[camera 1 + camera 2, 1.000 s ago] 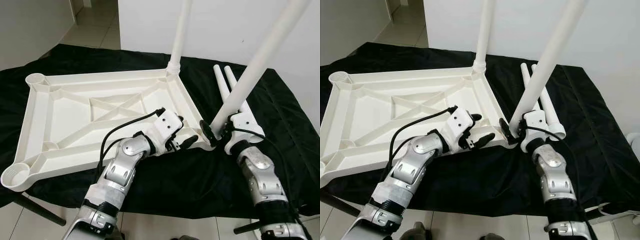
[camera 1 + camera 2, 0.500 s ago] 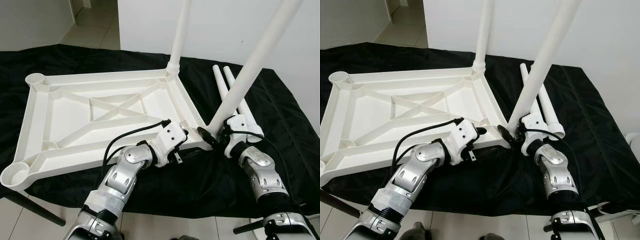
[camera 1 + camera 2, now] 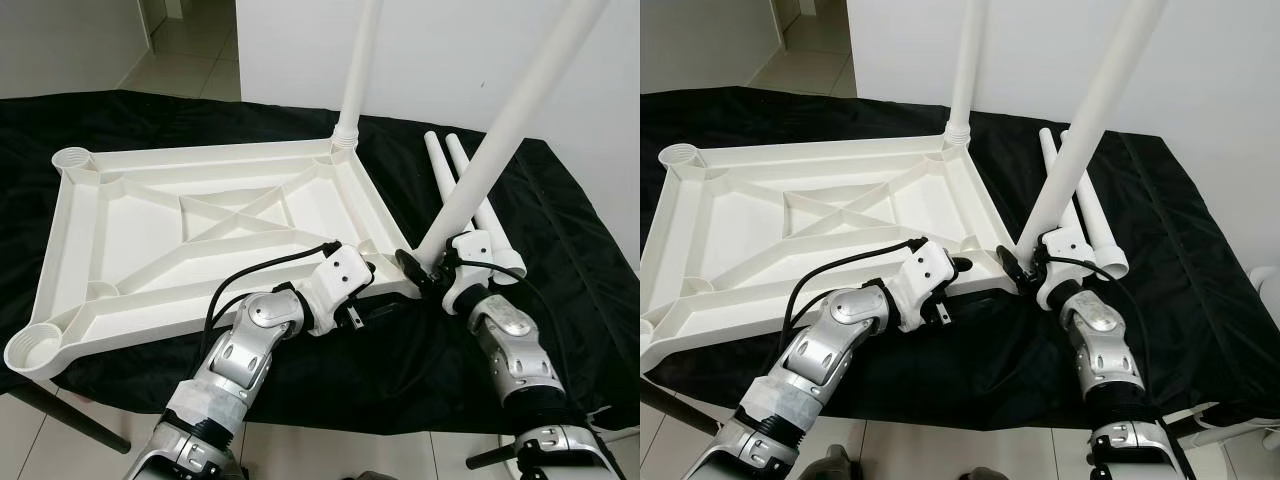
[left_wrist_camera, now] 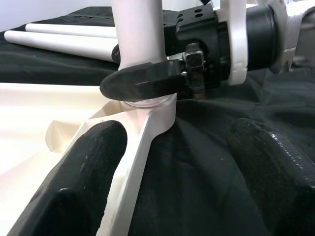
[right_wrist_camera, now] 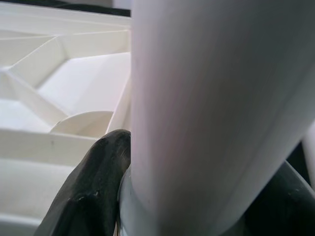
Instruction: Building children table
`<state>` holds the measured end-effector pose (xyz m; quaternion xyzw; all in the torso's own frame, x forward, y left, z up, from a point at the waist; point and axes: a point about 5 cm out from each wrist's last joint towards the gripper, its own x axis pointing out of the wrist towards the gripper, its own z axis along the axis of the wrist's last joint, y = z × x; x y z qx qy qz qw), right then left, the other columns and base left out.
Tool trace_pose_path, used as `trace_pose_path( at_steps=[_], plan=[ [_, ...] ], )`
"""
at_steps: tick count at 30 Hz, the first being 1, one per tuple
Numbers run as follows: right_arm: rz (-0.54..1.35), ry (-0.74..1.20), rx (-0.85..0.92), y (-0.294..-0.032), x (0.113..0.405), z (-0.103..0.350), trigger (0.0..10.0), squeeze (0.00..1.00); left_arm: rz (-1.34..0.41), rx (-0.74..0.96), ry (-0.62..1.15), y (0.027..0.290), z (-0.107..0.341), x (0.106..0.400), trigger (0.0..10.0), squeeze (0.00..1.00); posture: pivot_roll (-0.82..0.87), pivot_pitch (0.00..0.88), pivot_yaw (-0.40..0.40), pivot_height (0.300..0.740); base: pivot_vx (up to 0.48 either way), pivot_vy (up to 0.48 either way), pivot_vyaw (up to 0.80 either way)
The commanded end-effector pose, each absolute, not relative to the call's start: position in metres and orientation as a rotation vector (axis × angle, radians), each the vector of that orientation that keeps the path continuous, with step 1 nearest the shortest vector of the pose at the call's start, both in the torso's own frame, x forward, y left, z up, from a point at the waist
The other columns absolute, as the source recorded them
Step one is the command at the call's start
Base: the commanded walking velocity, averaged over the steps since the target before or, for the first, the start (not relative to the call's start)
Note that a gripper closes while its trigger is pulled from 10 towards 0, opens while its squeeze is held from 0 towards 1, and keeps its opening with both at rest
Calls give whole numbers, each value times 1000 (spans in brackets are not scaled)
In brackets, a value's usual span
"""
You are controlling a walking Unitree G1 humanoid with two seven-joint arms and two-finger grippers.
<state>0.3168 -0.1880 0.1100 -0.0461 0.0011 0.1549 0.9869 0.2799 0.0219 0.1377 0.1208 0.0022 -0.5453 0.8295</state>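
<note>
A white plastic tabletop (image 3: 200,230) lies upside down on a desk draped in black cloth (image 3: 560,230), its ribbed underside facing up and open round sockets at its two left corners. At its far right corner one white leg (image 3: 357,75) stands upright in its socket.

The left claw (image 3: 372,312) sits at the tabletop's near right edge with its fingers spread; the head views show it low against the rim, while the left wrist view shows one black finger (image 4: 74,187) against the white corner piece and the other over bare cloth.

At the near right corner, the right claw (image 3: 425,275) is pinching the base of a second leg (image 3: 510,115), which leans up and to the right from the corner socket. The left wrist view shows that claw's finger (image 4: 142,83) wrapped around the leg just above the socket; the right wrist view, pressed close, shows the leg's white shaft (image 5: 216,113) between two dark fingertips (image 5: 93,187), with the tabletop's ribs beyond.

Two spare legs (image 3: 470,205) lie side by side on the cloth to the right.

A white wall rises behind the desk, with pale floor tiles at far left.
</note>
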Motion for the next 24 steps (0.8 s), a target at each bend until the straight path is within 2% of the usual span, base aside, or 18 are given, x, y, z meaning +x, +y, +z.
trace_pose_path(
  at_steps=[1, 3, 7, 10, 11, 13, 15, 16, 18, 24],
  plan=[
    [229, 74, -81, -192, 311, 95, 10000, 0, -1138, 256, -4, 20, 141, 281, 10000, 0, 34, 0, -70, 740, 0, 0, 0],
    [229, 74, -81, -192, 311, 95, 10000, 0, -1138, 256, -4, 20, 141, 281, 10000, 0, 34, 0, -70, 740, 0, 0, 0],
    [51, 68, 22, -172, 306, 94, 10000, 0, -1137, 254, -5, 19, 141, 280, 10000, 0, 29, 0, -69, 740, 0, 0, 0],
    [2, 72, 45, -169, 304, 93, 10000, 0, -1137, 253, -4, 19, 141, 280, 10000, 0, 29, 0, -70, 740, 0, 0, 0],
    [-67, 69, 68, -163, 302, 93, 10000, 0, -1137, 253, -4, 19, 141, 280, 10000, 0, 28, 0, -69, 740, 0, 0, 0],
    [-67, 69, 68, -163, 302, 93, 10000, 0, -1137, 253, -4, 19, 141, 280, 10000, 0, 28, 0, -69, 740, 0, 0, 0],
    [-206, 72, 89, -151, 299, 93, 10000, 0, -1137, 251, -2, 20, 140, 280, 10000, 0, 23, 0, -63, 740, 0, 0, 0],
    [-206, 72, 89, -151, 299, 93, 10000, 0, -1137, 251, -2, 20, 140, 280, 10000, 0, 23, 0, -63, 740, 0, 0, 0],
    [-205, 63, 133, -134, 299, 96, 10000, 0, -1137, 250, -2, 20, 140, 280, 10000, 0, 21, 0, -59, 740, 0, 0, 0],
    [-171, 18, 150, -134, 298, 104, 10000, 0, -1146, 246, 0, 18, 140, 279, 10000, 0, 17, 0, -59, 740, 0, 0, 0]
  ],
)
